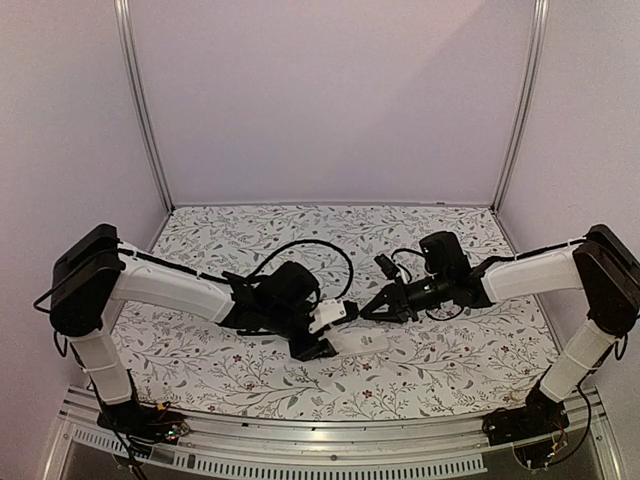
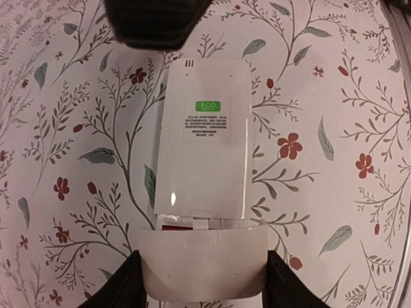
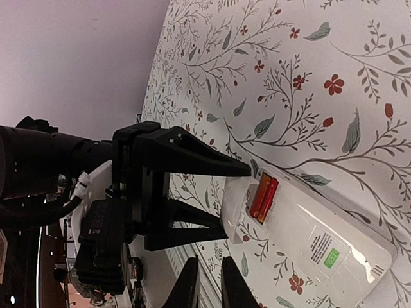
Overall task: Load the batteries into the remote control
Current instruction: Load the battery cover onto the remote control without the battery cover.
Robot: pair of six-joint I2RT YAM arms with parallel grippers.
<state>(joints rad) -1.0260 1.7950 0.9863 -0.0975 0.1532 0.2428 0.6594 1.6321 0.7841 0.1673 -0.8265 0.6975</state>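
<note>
Left gripper (image 2: 202, 276): fingers clamp the battery cover at the near end of the remote control (image 2: 205, 141), which lies back-up on the floral table (image 1: 200, 350).
Left wrist only: green label reading "ECO"; the finer print below is illegible.
Right wrist only: two orange-red batteries (image 3: 263, 196) sit side by side in the remote's end.
Right gripper (image 3: 210, 276): fingers narrow, nothing between them.

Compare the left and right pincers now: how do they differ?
Spread: the left pincer stands wide, the right pincer nearly closed. Load: the left pincer clamps the battery cover at the end of the white rectangular plastic remote control, beside the two orange-red cylindrical batteries seated in its bay; the right pincer holds nothing. Shared: both black, two-fingered, tips facing each other.
</note>
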